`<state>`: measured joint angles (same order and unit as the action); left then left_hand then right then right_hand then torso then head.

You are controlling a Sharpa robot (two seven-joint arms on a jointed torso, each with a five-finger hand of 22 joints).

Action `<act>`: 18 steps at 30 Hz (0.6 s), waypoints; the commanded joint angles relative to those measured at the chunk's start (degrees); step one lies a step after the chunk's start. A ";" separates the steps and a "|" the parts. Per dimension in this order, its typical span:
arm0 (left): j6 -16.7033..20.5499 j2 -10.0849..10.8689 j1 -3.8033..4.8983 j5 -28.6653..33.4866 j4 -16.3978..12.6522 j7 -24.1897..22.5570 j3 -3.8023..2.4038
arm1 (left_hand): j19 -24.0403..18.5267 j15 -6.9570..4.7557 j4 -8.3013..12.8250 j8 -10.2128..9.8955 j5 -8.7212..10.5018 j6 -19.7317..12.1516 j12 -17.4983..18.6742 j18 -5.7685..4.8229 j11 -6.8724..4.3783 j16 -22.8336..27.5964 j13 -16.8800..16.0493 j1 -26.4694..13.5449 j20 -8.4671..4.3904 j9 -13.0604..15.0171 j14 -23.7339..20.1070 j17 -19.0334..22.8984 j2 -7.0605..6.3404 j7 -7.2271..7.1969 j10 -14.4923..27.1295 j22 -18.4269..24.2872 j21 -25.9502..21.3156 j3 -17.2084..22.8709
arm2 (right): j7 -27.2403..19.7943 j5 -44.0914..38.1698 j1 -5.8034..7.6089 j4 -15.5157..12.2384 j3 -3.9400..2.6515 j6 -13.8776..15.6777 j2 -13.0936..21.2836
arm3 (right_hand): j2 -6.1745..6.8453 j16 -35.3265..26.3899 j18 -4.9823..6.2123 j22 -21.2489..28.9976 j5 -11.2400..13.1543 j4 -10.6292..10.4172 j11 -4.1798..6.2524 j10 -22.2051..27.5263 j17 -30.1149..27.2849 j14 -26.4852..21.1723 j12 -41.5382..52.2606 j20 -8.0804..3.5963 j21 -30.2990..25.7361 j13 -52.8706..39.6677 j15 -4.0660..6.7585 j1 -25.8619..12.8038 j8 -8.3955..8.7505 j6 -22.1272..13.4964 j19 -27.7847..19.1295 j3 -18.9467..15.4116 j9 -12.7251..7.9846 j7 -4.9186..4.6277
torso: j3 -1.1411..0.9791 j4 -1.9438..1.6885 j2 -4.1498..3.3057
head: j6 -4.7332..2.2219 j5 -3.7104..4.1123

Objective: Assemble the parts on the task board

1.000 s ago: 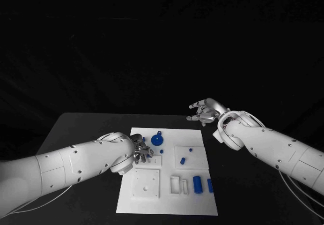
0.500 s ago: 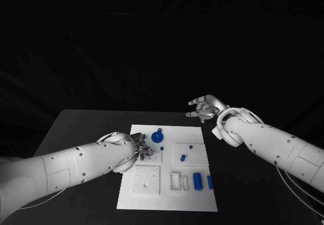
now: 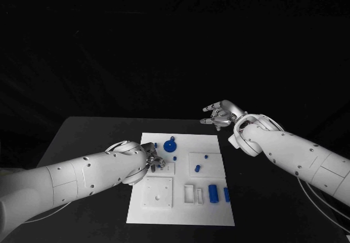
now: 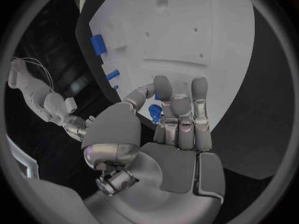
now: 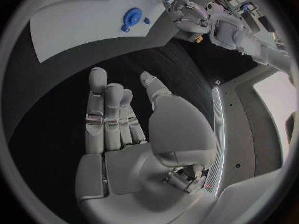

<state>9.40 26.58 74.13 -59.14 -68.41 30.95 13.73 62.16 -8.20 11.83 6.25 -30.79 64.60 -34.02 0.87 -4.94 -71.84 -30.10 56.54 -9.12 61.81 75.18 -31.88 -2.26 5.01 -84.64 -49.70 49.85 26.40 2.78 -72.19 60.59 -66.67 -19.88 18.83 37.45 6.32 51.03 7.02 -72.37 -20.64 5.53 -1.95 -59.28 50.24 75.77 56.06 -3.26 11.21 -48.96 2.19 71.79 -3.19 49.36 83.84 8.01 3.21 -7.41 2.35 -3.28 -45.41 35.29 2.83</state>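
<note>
- Down on the task board [image 3: 182, 212], the left hand [image 3: 151, 161] sits over the board's left-centre area, its fingers curled round a small blue part [image 4: 154, 112] that the left wrist view shows pinched between thumb and fingertips.
- Just beyond that hand's fingertips lies the round blue disc part [image 3: 169, 147], near but apart from the hand; a tiny blue peg [image 3: 175, 158] stands just beside the fingers on the side toward the board's middle.
- Farther from the left hand, across the board's middle, a short blue pin [image 3: 197, 169] lies on a raised white square [image 3: 204, 165], with a smaller blue stub [image 3: 206, 157] near that square's far edge.
- Toward the robot from the left hand, a raised white block [image 3: 158, 193] lies just below its wrist; two blue cylinders [image 3: 213, 193] lie side by side well off toward the board's right edge.
- The left arm reaches in low over the table [image 3: 87, 136], forearm slanting across the board's left edge, palm turned down.
- The right hand [image 3: 221, 115] hangs clear of the board, beyond its far right corner, above the bare table; it holds nothing.
- Its fingers are partly curled and held close together, thumb apart from them, palm open, as the right wrist view [image 5: 118, 119] shows; the board lies well ahead of its fingertips.
</note>
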 commanded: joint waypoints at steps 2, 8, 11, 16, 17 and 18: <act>-1.97 -0.47 -0.30 -0.28 0.37 0.24 -0.02 | 1.08 -0.16 2.75 0.25 0.45 9.33 -0.27 0.40 -0.59 0.25 0.32 0.88 -0.15 -0.97 0.24 -0.39 0.19 -7.17 -1.50 -2.31 -1.82 2.69 | 0.07 0.17 0.01 0.02 -0.03 -0.59 -0.12 | 0.09 0.27 0.90 -0.05 -0.25 0.24 0.40 -0.18 -0.04 0.22 0.33 -0.14 -0.22 0.06 0.20 -0.55 -0.06 0.49 1.75 0.20 0.06 -0.09 | 0.00 0.05 -0.03 | 0.17 0.05; -2.16 -0.66 -0.54 -0.51 0.69 0.33 -0.02 | 1.96 -0.12 2.70 0.63 0.39 9.32 -0.32 0.26 -0.48 0.48 0.53 0.94 -0.15 -1.20 0.24 -0.53 0.20 -7.19 -1.56 -6.01 -4.87 2.72 | 0.25 0.17 0.01 0.08 -0.03 -0.76 -0.16 | 0.09 0.27 0.90 -0.05 -0.25 0.24 0.40 -0.18 -0.04 0.22 0.33 -0.14 -0.22 0.06 0.20 -0.55 -0.06 0.49 1.75 0.20 0.06 -0.09 | 0.00 -0.01 -0.02 | 0.26 0.14; -2.16 -0.73 -0.59 -0.57 0.94 0.32 -0.02 | 3.08 -0.08 2.61 0.73 0.58 9.27 -0.35 0.17 -0.47 0.57 0.60 1.02 -0.11 -1.42 0.31 -0.63 0.20 -7.17 -1.56 -9.46 -7.81 2.68 | 0.31 0.17 0.01 0.08 -0.03 -0.79 -0.18 | 0.06 0.34 0.91 -0.22 -0.36 0.23 0.43 -0.31 -0.01 0.35 0.42 -0.18 -0.14 0.05 0.24 -0.59 -0.06 0.53 1.89 0.25 0.06 -0.08 | -0.01 -0.01 -0.02 | 0.23 0.16; -2.14 -0.83 -0.64 -0.60 1.34 0.27 -0.02 | 4.01 -0.11 2.59 0.72 0.74 9.23 -0.34 0.03 -0.49 0.59 0.62 1.08 -0.12 -1.59 0.28 -0.65 0.18 -7.19 -1.56 -12.69 -10.66 2.61 | 0.32 0.17 0.01 0.10 -0.03 -0.78 -0.20 | 0.06 0.34 0.91 -0.22 -0.36 0.23 0.43 -0.31 -0.01 0.35 0.42 -0.18 -0.14 0.05 0.24 -0.59 -0.06 0.53 1.89 0.25 0.06 -0.08 | 0.04 -0.02 -0.02 | 0.18 0.19; -2.16 -0.86 -0.65 -0.60 1.43 0.27 -0.02 | 4.01 -0.11 2.59 0.72 0.74 9.23 -0.34 0.03 -0.49 0.59 0.62 1.08 -0.12 -1.59 0.28 -0.65 0.18 -7.19 -1.56 -12.69 -10.66 2.61 | 0.32 0.17 0.01 0.10 -0.03 -0.78 -0.20 | 0.00 0.37 0.90 -0.33 -0.36 0.22 0.44 -0.32 0.02 0.39 0.47 -0.20 0.01 0.02 0.25 -0.63 -0.06 0.59 1.93 0.28 0.06 -0.08 | 0.04 -0.01 -0.02 | 0.17 0.17; -2.16 -0.88 -0.66 -0.61 1.49 0.26 -0.02 | 5.65 -0.10 2.62 0.71 0.77 9.30 -0.44 -0.22 -0.49 0.70 0.59 1.18 -0.19 -1.89 0.40 -0.56 0.27 -7.15 -1.54 -17.29 -14.79 2.54 | 0.33 0.17 0.01 0.10 -0.03 -0.78 -0.20 | 0.00 0.37 0.90 -0.33 -0.36 0.22 0.44 -0.32 0.02 0.39 0.47 -0.20 0.01 0.02 0.25 -0.63 -0.06 0.59 1.93 0.28 0.06 -0.08 | 0.04 -0.01 -0.02 | 0.17 0.17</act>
<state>8.08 25.86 73.58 -59.39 -66.97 31.17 13.69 67.32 -8.15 11.85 6.83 -30.31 64.68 -34.28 0.87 -4.95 -71.27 -29.55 57.01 -9.26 59.97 75.35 -32.46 -2.23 4.94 -84.63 -66.05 35.92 26.39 3.09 -72.12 60.59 -66.55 -19.88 18.71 37.30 6.32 51.03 7.00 -72.65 -20.64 5.70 -1.74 -59.49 50.24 75.94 56.29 -3.25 11.22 -48.97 2.36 71.80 -3.19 49.58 83.83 8.17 3.20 -7.60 2.37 -3.28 -45.43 35.47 3.03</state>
